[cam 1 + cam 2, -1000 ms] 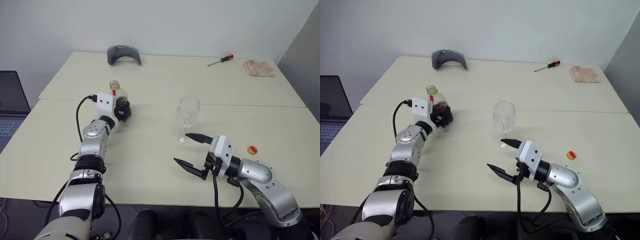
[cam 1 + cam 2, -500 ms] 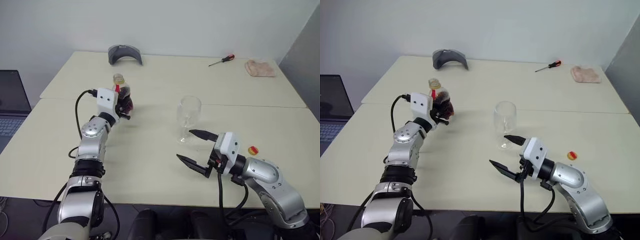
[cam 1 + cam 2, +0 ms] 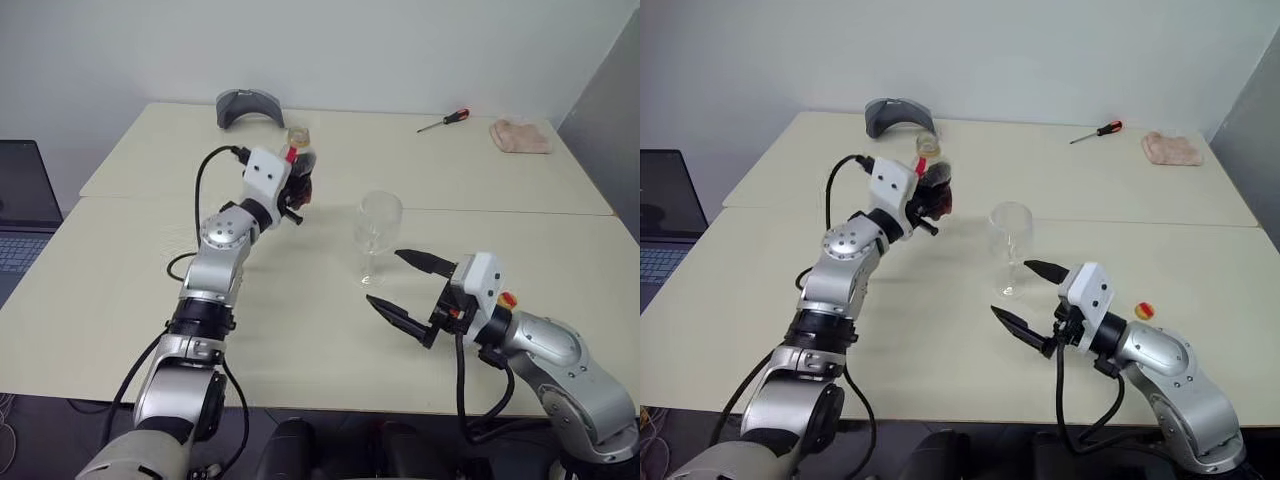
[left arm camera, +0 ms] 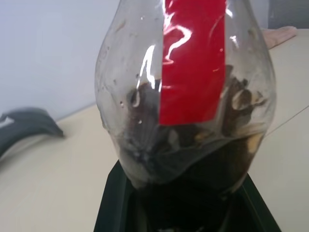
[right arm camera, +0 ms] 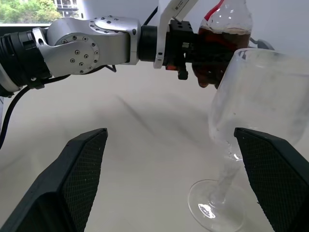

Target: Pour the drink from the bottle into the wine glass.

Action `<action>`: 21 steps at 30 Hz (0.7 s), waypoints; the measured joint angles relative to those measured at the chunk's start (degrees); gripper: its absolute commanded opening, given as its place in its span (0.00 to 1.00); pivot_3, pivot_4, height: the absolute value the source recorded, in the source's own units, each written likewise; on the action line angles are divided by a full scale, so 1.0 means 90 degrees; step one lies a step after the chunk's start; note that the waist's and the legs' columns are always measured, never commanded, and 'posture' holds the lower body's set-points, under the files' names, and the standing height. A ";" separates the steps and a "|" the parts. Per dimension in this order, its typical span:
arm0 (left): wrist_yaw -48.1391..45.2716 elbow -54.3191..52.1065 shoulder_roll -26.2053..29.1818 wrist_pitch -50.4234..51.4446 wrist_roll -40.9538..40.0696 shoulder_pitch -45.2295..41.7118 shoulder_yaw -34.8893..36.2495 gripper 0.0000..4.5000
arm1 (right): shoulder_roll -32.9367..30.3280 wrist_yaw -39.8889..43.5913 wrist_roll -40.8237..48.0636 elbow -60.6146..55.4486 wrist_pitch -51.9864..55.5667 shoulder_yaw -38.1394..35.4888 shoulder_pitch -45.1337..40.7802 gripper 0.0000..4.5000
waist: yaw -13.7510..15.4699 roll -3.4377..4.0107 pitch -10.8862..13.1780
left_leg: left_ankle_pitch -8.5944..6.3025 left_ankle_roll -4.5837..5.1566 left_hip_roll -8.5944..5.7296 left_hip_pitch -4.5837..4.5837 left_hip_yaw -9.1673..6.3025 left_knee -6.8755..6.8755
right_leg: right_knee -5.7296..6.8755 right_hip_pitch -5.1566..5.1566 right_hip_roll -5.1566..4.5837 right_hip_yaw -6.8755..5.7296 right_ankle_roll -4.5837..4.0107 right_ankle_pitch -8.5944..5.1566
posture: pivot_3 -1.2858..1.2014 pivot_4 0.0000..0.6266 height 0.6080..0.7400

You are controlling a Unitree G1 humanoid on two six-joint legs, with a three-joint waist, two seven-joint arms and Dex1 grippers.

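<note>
Two grippers in play. Left gripper (image 3: 292,190) is clenched on the bottle (image 3: 298,165), gripping it low on the body and holding it upright, lifted off the table (image 3: 300,320) and near the glass (image 3: 378,228) on its left side, not over the rim yet. Bottle mouth looks open, no cap on the neck; a small yellow-and-red cap (image 3: 1144,311) lies on the table just beside the right arm. Drink (image 5: 217,41) sits dark in the lower part of the bottle, level with the red label strip's lower end.

Right gripper (image 3: 412,290) is released, jaws spread wide, hovering just in front of the glass foot, not touching stem or bowl in either head view. From the right wrist, the glass stands between the two black fingers (image 5: 79,166) but farther out, apart from both.

Glass is upright on its foot, mid-table, bowl empty as far as I can see.

Progress, my read: cap off and bottle picked up are done. Left to do: bring the mouth over the rim, tilt, pour, set the bottle down. The right gripper may be lining up to steady the stem, cannot be sure.

Clutter at the far edge: screwdriver (image 3: 441,121), cloth (image 3: 518,136), grey curved object (image 3: 247,106). None are in the way.
</note>
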 measured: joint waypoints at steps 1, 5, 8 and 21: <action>-0.0038 0.0029 -0.0005 -0.0014 0.0031 -0.0088 -0.0047 0.18 | 0.0003 -0.0027 -0.0001 -0.0001 0.0008 0.0001 -0.0017 1.00 | -0.0001 0.0000 0.0000 | 0.0000 0.0000 -0.0001 0.0000 0.0001 0.0000 | 0.0000 0.0000 0.0000 0.0001 0.0000 0.0000 | 0.52 0.24 1.00; -0.0119 0.0261 -0.0057 -0.0235 0.0171 -0.0285 -0.0248 0.18 | 0.0062 -0.0226 -0.0003 -0.0001 0.0042 -0.0002 -0.0121 1.00 | -0.0012 0.0000 0.0000 | 0.0000 0.0000 0.0000 0.0000 0.0001 -0.0001 | 0.0000 -0.0002 0.0000 0.0002 0.0000 0.0000 | 0.52 0.24 1.00; -0.0232 0.0588 -0.0011 -0.0799 0.0453 -0.0408 -0.0483 0.18 | 0.0135 -0.0406 0.0001 -0.0001 0.0107 -0.0058 -0.0151 1.00 | -0.0007 -0.0001 0.0001 | 0.0000 0.0000 -0.0001 -0.0001 0.0001 -0.0001 | -0.0001 -0.0002 0.0000 0.0001 0.0000 0.0000 | 0.52 0.24 1.00; -0.0107 0.1893 0.0584 -0.3657 0.1600 -0.0904 -0.0848 0.18 | 0.0534 -0.0797 -0.0678 0.0233 -0.0470 0.0069 -0.0012 1.00 | -0.0015 0.0000 0.0001 | 0.0000 0.0001 -0.0002 -0.0001 0.0004 -0.0001 | 0.0002 -0.0005 0.0000 0.0002 0.0001 -0.0001 | 0.52 0.24 1.00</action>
